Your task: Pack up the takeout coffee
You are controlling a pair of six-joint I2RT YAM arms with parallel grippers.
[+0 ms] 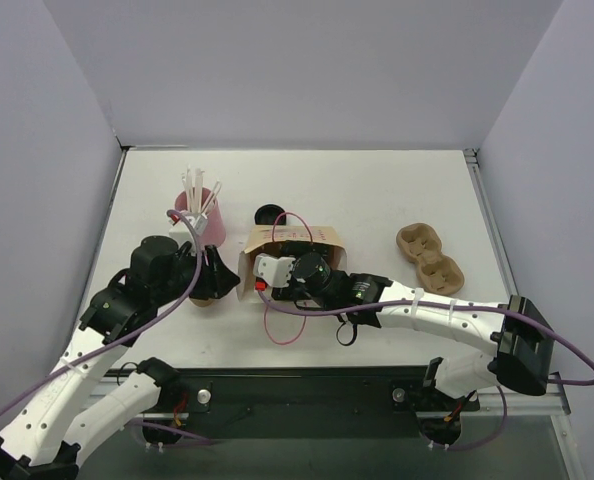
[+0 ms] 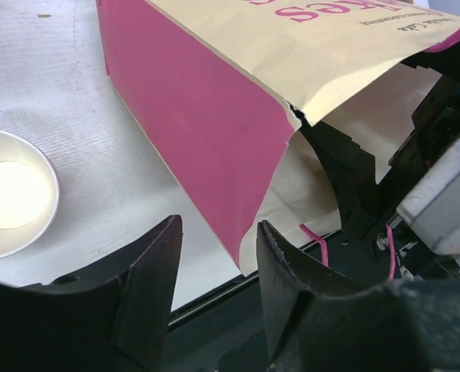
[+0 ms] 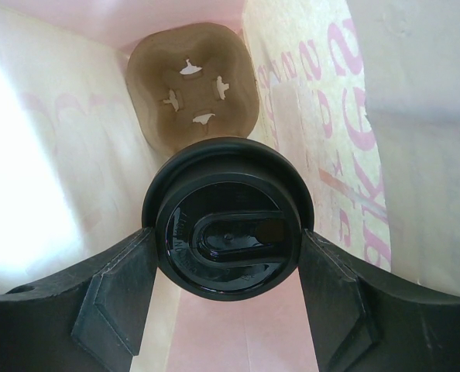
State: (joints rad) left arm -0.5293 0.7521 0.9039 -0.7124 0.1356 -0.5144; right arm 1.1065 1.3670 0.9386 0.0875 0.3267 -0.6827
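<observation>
Presently, item by item.

- **Right tool** point(image 3: 226, 260): clenched on the coffee point(image 3: 227, 194), one finger at each side of the black lid, inside the bag point(image 3: 315, 124).
- **Coffee:** long axis runs along the tool's reach, lid toward the wrist, base toward the bag's closed end.
- **Carrier** point(image 3: 191, 93): brown pulp, at that closed end, straight ahead of the cup and apart from it, with a slit well facing the cup.
- **Judgement:** the coming move looks like a straight push deeper along that axis. Only the right arm is placed for it.
- **Left tool** point(image 2: 214, 283): released, fingers apart just below the bag's pink side edge at the mouth, nothing pinched.
- **Lidless cup** point(image 2: 9, 194): on the surface point(image 2: 75, 93), to the left in the left wrist view.
- **Writing:** large pink letters on the bag's outside, cropped, ending perhaps in "kes". The fine print beside them is too small to read. Pink letters also show on the bag's inner wall, none readable.
- **Lid:** no legible mark.
</observation>
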